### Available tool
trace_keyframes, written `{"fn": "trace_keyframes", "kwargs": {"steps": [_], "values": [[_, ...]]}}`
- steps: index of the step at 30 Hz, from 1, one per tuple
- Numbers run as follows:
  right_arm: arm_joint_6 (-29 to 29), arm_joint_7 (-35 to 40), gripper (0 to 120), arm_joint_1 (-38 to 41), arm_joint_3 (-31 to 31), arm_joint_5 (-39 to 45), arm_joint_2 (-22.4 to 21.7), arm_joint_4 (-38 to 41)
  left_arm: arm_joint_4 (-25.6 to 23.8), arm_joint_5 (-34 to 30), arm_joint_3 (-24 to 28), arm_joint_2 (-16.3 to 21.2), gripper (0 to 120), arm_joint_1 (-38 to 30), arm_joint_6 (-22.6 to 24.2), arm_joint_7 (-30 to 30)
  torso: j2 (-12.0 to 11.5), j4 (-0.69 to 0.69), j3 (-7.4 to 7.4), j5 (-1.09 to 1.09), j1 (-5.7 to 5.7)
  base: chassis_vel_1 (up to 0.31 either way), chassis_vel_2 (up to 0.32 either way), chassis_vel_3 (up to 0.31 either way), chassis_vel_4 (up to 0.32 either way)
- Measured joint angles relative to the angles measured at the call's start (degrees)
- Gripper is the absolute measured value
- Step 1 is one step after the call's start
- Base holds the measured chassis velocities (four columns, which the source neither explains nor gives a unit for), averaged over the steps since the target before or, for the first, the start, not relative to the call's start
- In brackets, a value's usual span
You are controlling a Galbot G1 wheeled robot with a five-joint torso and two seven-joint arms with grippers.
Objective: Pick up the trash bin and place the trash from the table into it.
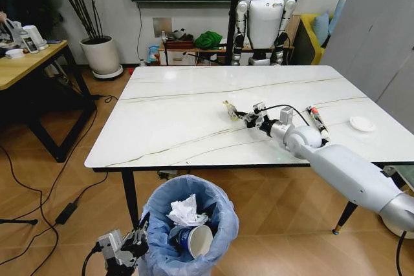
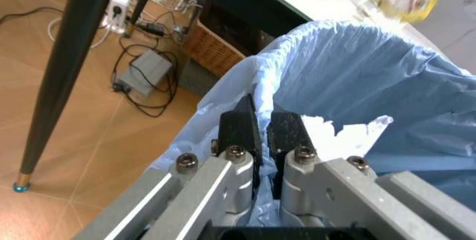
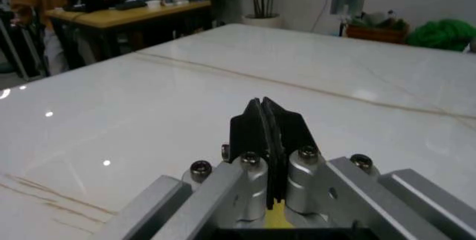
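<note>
The trash bin (image 1: 217,208), lined with a light-blue bag (image 2: 372,73), stands on the floor just in front of the table. My left gripper (image 1: 143,225) is shut on its rim (image 2: 260,114). Inside lie a blue paper cup (image 1: 193,240) and a crumpled white tissue (image 1: 185,211). Over the middle of the white marble top, my right gripper (image 1: 238,114) is shut (image 3: 264,109) on a yellow snack wrapper (image 1: 230,108), a sliver of which shows between the fingers (image 3: 278,218). A slim red-black tube (image 1: 317,121) and a white disc (image 1: 361,123) lie on the table to the right.
A light wooden desk (image 1: 26,63) stands at the left, a white plant pot (image 1: 101,55) behind it. A white humanoid robot (image 1: 264,21) stands beyond the table. Cables and a power brick (image 2: 141,70) lie on the floor by a black table leg (image 2: 67,67).
</note>
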Motion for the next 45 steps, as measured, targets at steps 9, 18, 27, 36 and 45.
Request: {"fn": "trace_keyframes", "kwargs": {"steps": [9, 18, 27, 36, 45], "values": [[3.05, -3.19, 0, -12.59, 12.41, 4.15, -16.15, 24.03, 0.84, -0.79, 2.61, 2.11, 0, -1.09, 0.26, -0.52, 0.01, -0.07, -0.02, -0.04, -0.01, 0.0, 0.0, 0.0, 0.0], [2.36, -1.68, 0, -13.17, 13.2, 4.4, -16.91, 26.42, 0.08, -0.9, 2.45, 2.68, 0, -0.86, 0.26, -0.51, 0.0, 0.01, 0.0, 0.01, 0.0, 0.0, 0.0, 0.0, 0.0], [1.14, 1.39, 18, -12.53, 10.29, 0.09, -11.23, 15.58, -0.03, -0.77, 1.89, 2.31, 0, -0.47, 0.17, -0.29, -0.01, -0.01, 0.0, 0.0, 0.0, 0.0, 0.0, 0.0, 0.0], [0.5, 0.51, 49, -10.87, 8.23, -2.3, -6.54, 5.73, 0.35, -0.76, 1.23, 1.96, 0, -0.3, 0.18, -0.27, -0.01, -0.02, 0.01, 0.0, 0.01, 0.0, 0.0, 0.0, 0.0], [0.5, -0.66, 81, -6.97, 3.13, -2.71, -3.23, 3.46, 0.77, -0.84, 1.01, 1.33, 0, -0.7, 0.29, -0.26, -0.01, -0.02, 0.0, -0.01, 0.0, 0.0, 0.0, 0.0, 0.0]]}}
